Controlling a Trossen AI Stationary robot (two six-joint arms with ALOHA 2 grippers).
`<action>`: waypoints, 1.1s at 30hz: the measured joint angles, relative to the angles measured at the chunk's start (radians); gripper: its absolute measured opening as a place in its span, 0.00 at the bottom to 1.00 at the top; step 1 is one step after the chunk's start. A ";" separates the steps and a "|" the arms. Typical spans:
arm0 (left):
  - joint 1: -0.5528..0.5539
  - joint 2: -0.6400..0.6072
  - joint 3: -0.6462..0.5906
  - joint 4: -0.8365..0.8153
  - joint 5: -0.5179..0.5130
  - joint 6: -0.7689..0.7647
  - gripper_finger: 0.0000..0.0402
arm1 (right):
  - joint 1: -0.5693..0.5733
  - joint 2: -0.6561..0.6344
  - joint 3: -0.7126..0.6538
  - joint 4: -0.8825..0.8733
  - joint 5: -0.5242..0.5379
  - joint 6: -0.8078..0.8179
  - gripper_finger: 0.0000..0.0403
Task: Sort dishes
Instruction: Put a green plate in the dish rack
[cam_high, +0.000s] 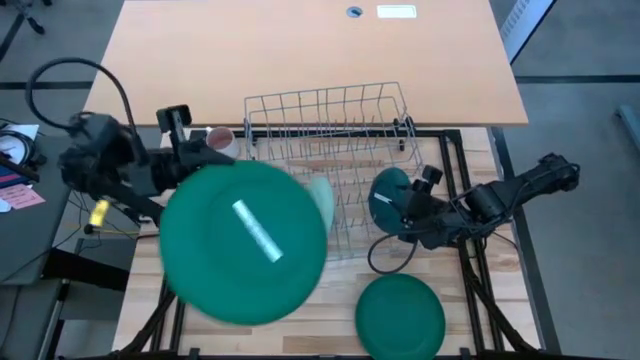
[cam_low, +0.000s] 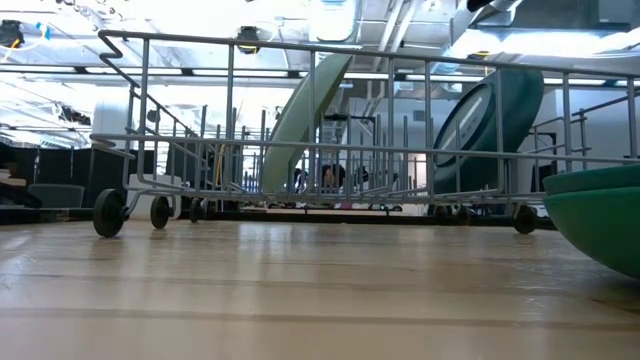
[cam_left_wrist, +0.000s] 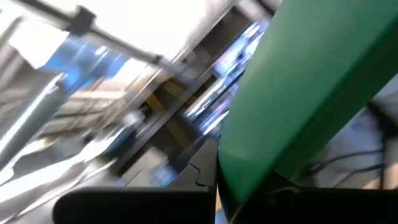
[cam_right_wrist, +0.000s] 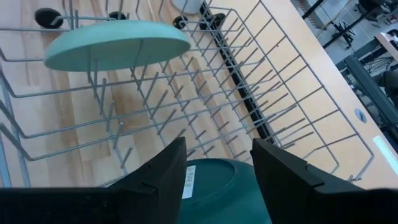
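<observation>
Large green plate (cam_high: 243, 243) pinched by left gripper (cam_left_wrist: 217, 186); right gripper (cam_right_wrist: 217, 171) part open above teal plate (cam_right_wrist: 214, 180) in rack (cam_high: 330, 125).

You are looking at a robotics lab or workshop, not a kitchen. The wire dish rack (cam_high: 330, 160) stands on a wooden bench (cam_high: 500, 300) beside a plain desk (cam_high: 310, 50), above grey floor. Ceiling strip lights (cam_low: 330, 20), loose cables (cam_high: 70, 75) and what may be equipment racks (cam_low: 200, 150) fill the background.
</observation>
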 joint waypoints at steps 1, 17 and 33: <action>0.033 0.000 0.017 -0.034 0.075 -0.017 0.00 | 0.003 0.000 0.000 0.002 0.000 0.000 0.46; 0.356 0.077 0.110 -0.248 0.962 -0.035 0.00 | 0.004 0.005 0.000 0.022 -0.003 0.027 0.46; 0.430 0.148 0.110 -0.462 0.979 0.438 0.00 | 0.001 0.010 0.000 0.049 -0.019 0.048 0.46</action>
